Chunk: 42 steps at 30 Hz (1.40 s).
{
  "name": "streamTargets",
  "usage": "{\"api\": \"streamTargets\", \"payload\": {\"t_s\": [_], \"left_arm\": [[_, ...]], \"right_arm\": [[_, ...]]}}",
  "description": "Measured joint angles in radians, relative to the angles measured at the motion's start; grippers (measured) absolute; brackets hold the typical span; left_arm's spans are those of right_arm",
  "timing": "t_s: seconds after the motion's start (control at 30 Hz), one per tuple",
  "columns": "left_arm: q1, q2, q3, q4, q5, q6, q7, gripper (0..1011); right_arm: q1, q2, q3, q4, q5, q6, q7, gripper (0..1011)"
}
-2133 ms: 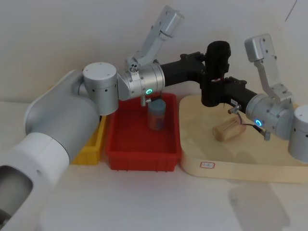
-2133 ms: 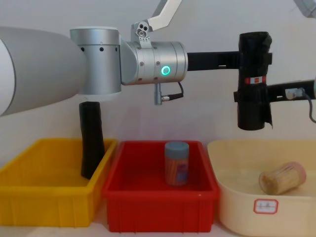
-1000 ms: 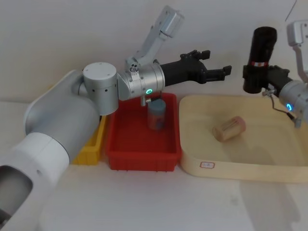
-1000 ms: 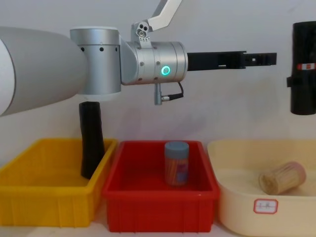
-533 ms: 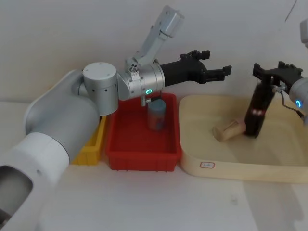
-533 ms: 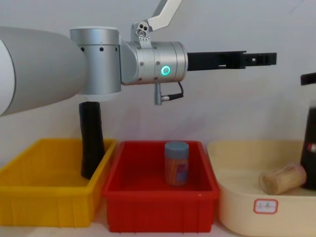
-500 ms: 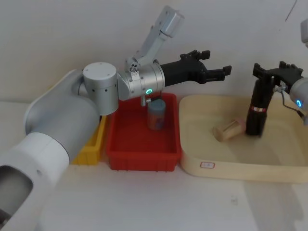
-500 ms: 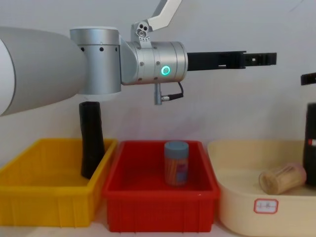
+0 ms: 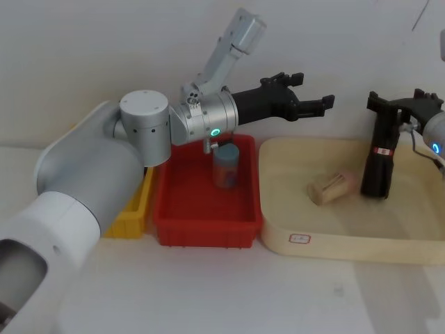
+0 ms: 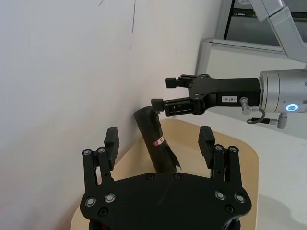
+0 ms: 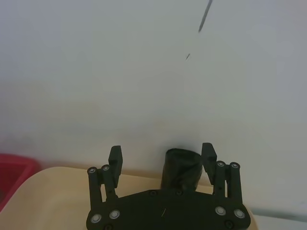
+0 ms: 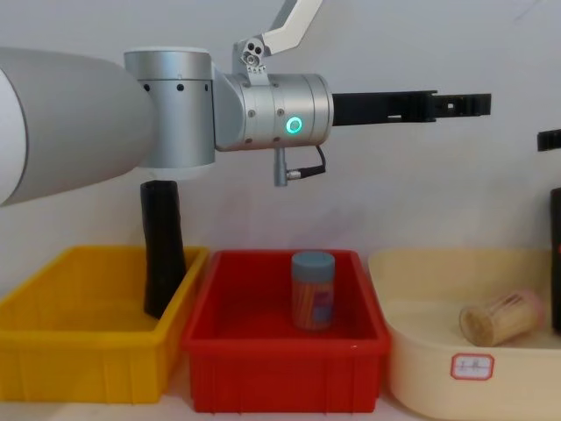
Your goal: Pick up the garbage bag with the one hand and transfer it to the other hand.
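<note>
The garbage bag (image 9: 379, 165), a thick black roll with a red-and-white band, stands on end, leaning a little, in the cream tray (image 9: 348, 248). In the chest view it shows at the right edge (image 12: 556, 263). My right gripper (image 9: 401, 102), on the blue-lit arm, is open around the roll's top; the right wrist view has the bag (image 11: 181, 168) between the spread fingers of that gripper (image 11: 162, 154). My left gripper (image 9: 311, 94), on the green-lit arm, hangs open and empty in the air left of the bag, and is seen again in the chest view (image 12: 460, 105).
A wooden toothpick holder (image 9: 332, 186) lies in the cream tray just left of the bag. The red bin (image 9: 205, 233) holds a blue-lidded jar (image 9: 226, 165). A plain black roll (image 12: 162, 250) leans in the yellow bin (image 12: 53, 351).
The right gripper took the bag from the left gripper, carried it right, set it down in the cream tray and opened. Since half a second ago the bag shifted slightly right.
</note>
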Motion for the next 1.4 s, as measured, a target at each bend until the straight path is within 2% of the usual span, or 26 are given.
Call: {"api": "streamTargets", "payload": {"t_s": [1.4], "left_arm": [[0.000,0.000,0.000,0.000,0.000,0.000,0.000,1000]], "right_arm": [[0.002,0.000,0.005,0.002,0.000,0.002,-0.005,1001]]}}
